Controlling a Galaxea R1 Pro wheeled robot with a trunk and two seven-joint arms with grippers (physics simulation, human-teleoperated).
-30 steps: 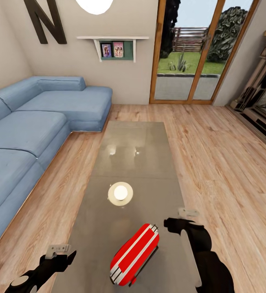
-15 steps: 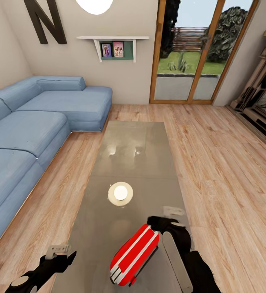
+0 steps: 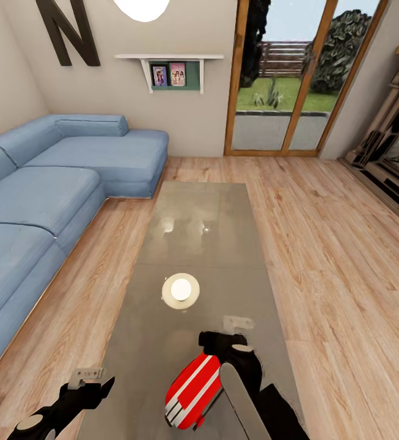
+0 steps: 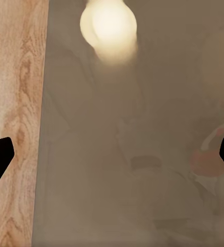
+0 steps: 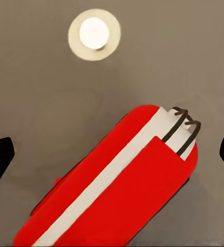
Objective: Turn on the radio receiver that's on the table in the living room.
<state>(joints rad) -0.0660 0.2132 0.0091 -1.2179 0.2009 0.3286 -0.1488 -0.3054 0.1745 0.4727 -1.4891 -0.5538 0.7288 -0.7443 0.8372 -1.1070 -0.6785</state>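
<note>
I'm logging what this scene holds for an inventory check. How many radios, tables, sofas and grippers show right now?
Radio receiver: 1
Table: 1
Blue sofa: 1
Grippers: 2, left gripper and right gripper
Total: 5

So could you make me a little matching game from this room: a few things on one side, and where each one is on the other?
Things:
1. radio receiver
2. right hand
3. left hand
4. sofa

Places:
A. along the wall under the big N
B. lying on the near end of the table
C. at the table's edge, over the wood floor
D. above the far end of the red radio

Pairs: 1-B, 2-D, 3-C, 4-A
</note>
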